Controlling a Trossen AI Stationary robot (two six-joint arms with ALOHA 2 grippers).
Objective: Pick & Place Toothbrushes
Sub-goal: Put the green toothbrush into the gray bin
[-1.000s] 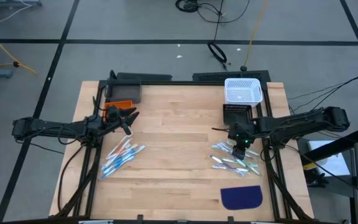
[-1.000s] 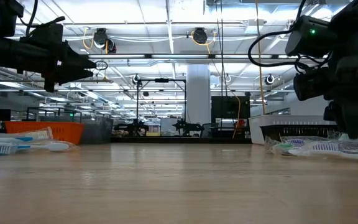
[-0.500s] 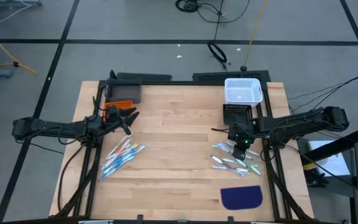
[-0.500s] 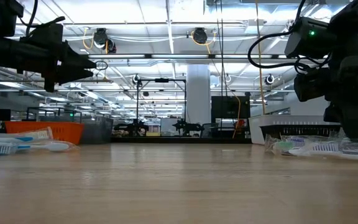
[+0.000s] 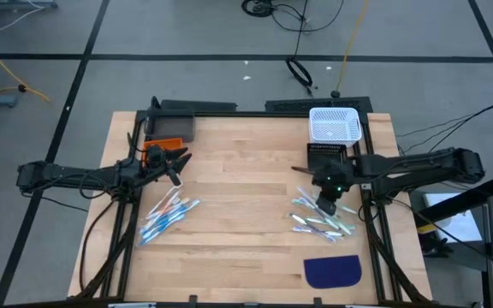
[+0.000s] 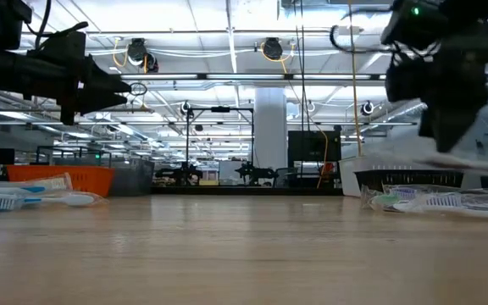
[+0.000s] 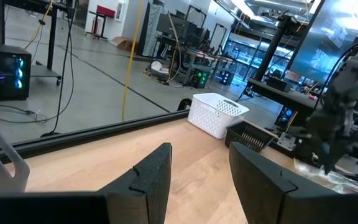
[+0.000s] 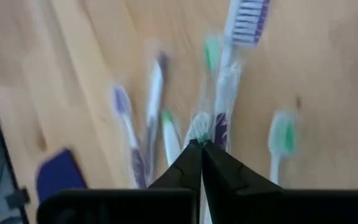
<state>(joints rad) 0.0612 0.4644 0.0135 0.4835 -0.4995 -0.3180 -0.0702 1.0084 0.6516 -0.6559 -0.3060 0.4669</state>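
Observation:
Two piles of toothbrushes lie flat on the wooden table, one at the left [image 5: 168, 216] and one at the right [image 5: 319, 221]. My right gripper [image 5: 325, 204] hangs over the right pile, shut on a toothbrush with a purple head in a clear wrapper [image 8: 232, 68]. In the low view that gripper [image 6: 447, 142] is above the pile [image 6: 430, 201]. My left gripper [image 5: 180, 164] waits open [image 7: 201, 158] beside the orange bin [image 5: 165, 145], holding nothing. My right gripper pinches the toothbrush between its two fingertips around the middle. The fingers slant down from above and lie roughly in line with the toothbrush, which runs on past the tips. The low view shows it as a blurred streak [image 6: 473, 166], clear of the pile.
A white basket [image 5: 335, 124] stands at the far right with a black bin [image 5: 326, 154] just in front of it. A dark blue mat [image 5: 332, 271] lies near the front right edge. Bare wood lies between the two piles.
My right gripper has risen from the right pile and shifted slightly toward the table's left, taking one toothbrush up off the table. The other toothbrushes stay where they lay.

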